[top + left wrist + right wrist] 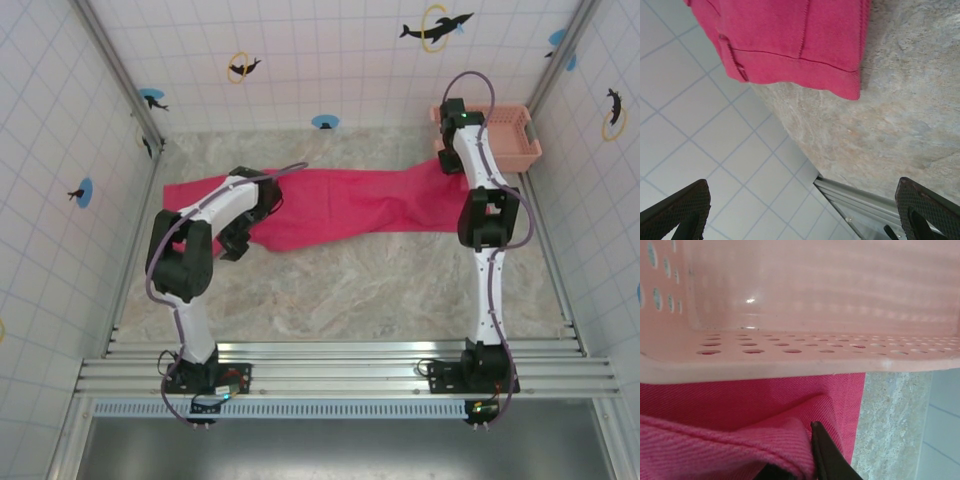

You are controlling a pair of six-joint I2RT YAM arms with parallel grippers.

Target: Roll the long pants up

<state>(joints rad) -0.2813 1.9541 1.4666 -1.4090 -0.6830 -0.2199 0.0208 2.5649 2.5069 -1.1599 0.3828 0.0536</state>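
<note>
The long pants (340, 200) lie spread flat across the far half of the table, bright magenta, running from the left wall toward the basket. My left gripper (234, 244) hovers over the table near the pants' left part. In the left wrist view it (801, 186) is open, its dark fingers (680, 210) far apart with nothing between them, and a stitched end of the pants (790, 40) lies ahead. My right gripper (451, 160) is at the pants' right end beside the basket. It (801, 450) is shut on a raised fold of the pants (740, 400); one finger is hidden under the cloth.
A pale salmon-pink slotted basket (505, 135) stands at the back right corner, its rim (790, 362) just above the pinched cloth. Tiled walls close in the left, back and right. Metal rails (340, 365) run along the near edge. Bare marbled tabletop (350, 290) lies in front of the pants.
</note>
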